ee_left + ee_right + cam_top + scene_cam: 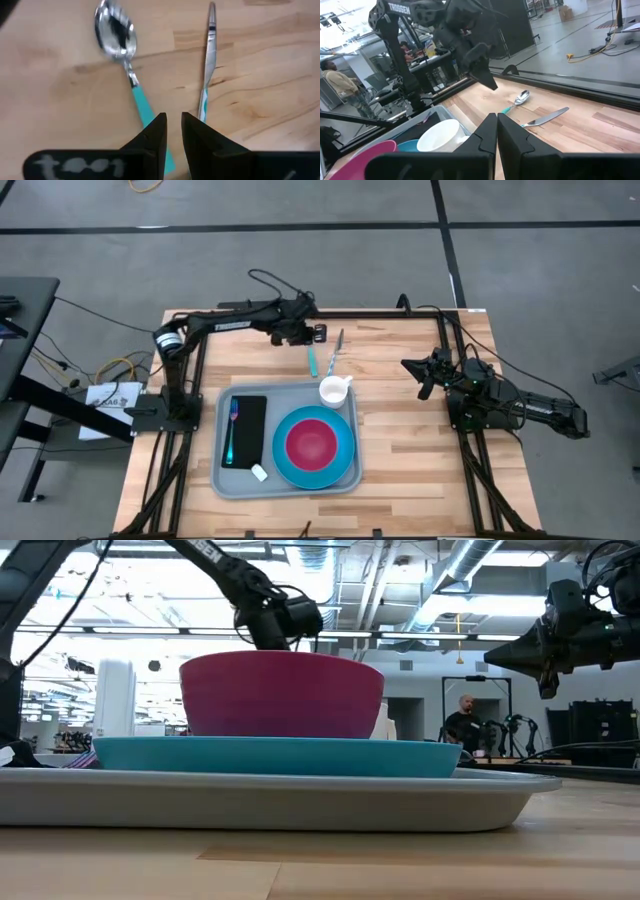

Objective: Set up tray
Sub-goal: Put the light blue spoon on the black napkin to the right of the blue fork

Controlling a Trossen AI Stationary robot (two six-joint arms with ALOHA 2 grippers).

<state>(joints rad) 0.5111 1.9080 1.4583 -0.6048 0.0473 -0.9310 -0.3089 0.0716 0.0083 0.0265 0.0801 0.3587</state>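
The light grey-blue tray (228,480) lies on the wooden table near its near edge. It carries a black napkin (250,430) with a teal-handled fork (232,430) on it, a blue plate (345,465) holding a pink bowl (312,442), and a white cup (335,390) at its far right corner. A teal-handled spoon (122,55) and a knife (209,65) lie on the table just beyond the tray. My left gripper (173,131) hovers slightly open above them, touching nothing. My right gripper (415,370) is shut and raised right of the tray.
A small white piece (258,472) lies on the tray's near part. Black frame rails (445,330) run along the table's far and side edges. Bare wood (410,450) lies right of the tray. People show in the room beyond the table (465,720).
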